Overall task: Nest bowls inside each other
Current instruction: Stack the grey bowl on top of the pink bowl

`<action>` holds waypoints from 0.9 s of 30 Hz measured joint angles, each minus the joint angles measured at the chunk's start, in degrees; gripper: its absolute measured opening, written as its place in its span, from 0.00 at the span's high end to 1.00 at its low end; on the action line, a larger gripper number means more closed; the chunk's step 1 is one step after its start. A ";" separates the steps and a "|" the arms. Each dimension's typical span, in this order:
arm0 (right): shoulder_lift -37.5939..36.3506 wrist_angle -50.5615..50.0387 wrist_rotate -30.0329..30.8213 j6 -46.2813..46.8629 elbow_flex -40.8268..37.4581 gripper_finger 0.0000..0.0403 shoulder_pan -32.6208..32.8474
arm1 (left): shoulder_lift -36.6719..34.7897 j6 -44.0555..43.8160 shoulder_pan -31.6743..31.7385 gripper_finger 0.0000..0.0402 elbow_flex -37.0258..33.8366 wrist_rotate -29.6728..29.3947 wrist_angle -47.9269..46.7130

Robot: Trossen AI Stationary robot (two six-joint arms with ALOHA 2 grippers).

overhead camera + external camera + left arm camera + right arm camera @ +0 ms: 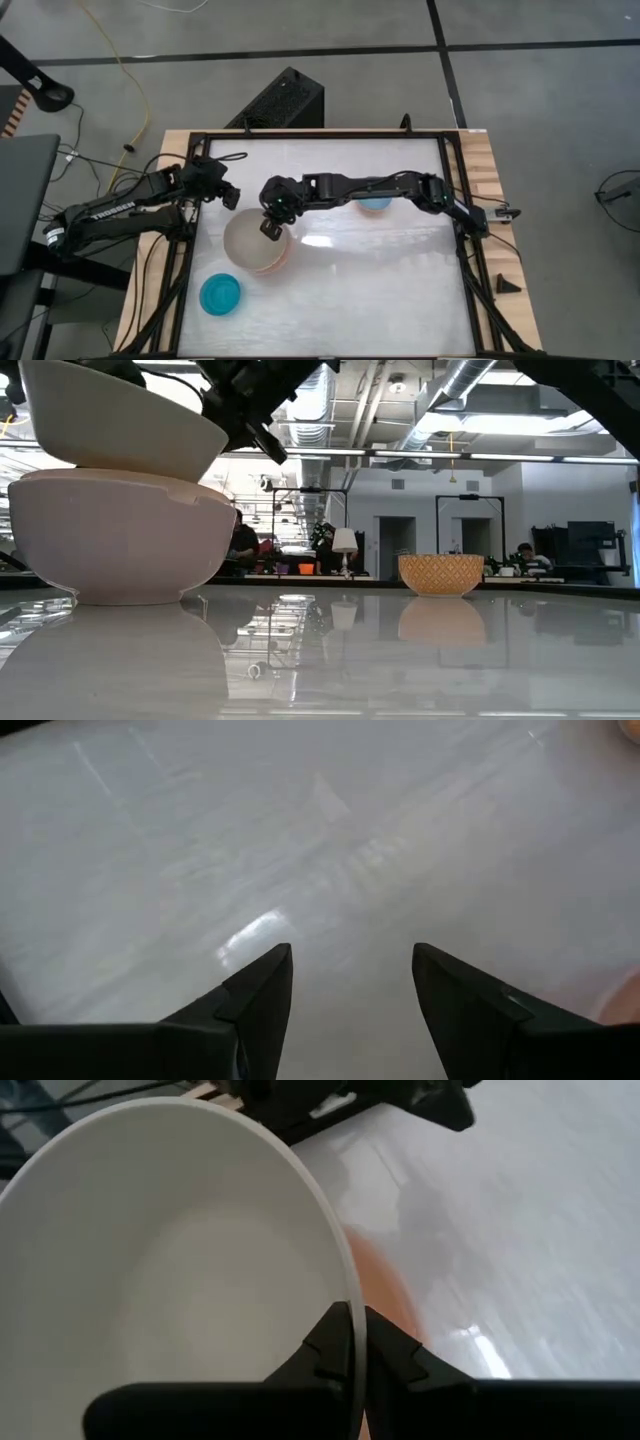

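Observation:
A large cream-white bowl (250, 238) sits tilted in the mouth of a large salmon-pink bowl (115, 535), which stands on the table at the left. My right gripper (356, 1320) reaches across the table and is shut on the cream bowl's rim. A small teal-blue bowl (220, 295) stands near the front left. A small light blue bowl (373, 204) shows partly under the right arm. My left gripper (350, 955) hangs open over bare table at the far left, close to the stack. My right gripper pinches the cream bowl's rim (345, 1285) on the side toward the table's far edge, one finger inside the bowl and one outside. The fingers slant down from the table's right. The bowl is tilted, its underside (130, 455) down in the pink bowl's mouth.
A small patterned bowl (440, 573) shows farther across the table in the low view. A black frame (320, 134) runs round the tabletop. Bare tabletop lies in the middle and at the front right (380, 290). People sit in the room behind.

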 joint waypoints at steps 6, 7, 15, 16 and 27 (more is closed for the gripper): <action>0.00 1.97 0.22 1.45 -2.17 0.91 -0.04 | 0.00 1.18 0.00 0.51 0.00 -0.36 0.26; 0.00 2.22 0.21 1.95 -2.74 0.91 -0.03 | 0.00 1.18 0.00 0.51 0.00 -0.41 0.27; 0.00 6.89 1.84 3.92 -8.16 0.91 0.73 | 0.00 1.22 0.02 0.51 0.00 -1.03 0.94; 0.00 6.99 1.82 4.47 -8.22 0.91 0.73 | 0.00 1.22 0.02 0.51 0.00 -1.03 0.86; 0.00 6.92 3.05 5.79 -8.34 0.79 0.49 | 0.00 1.21 0.02 0.51 0.00 -1.03 0.82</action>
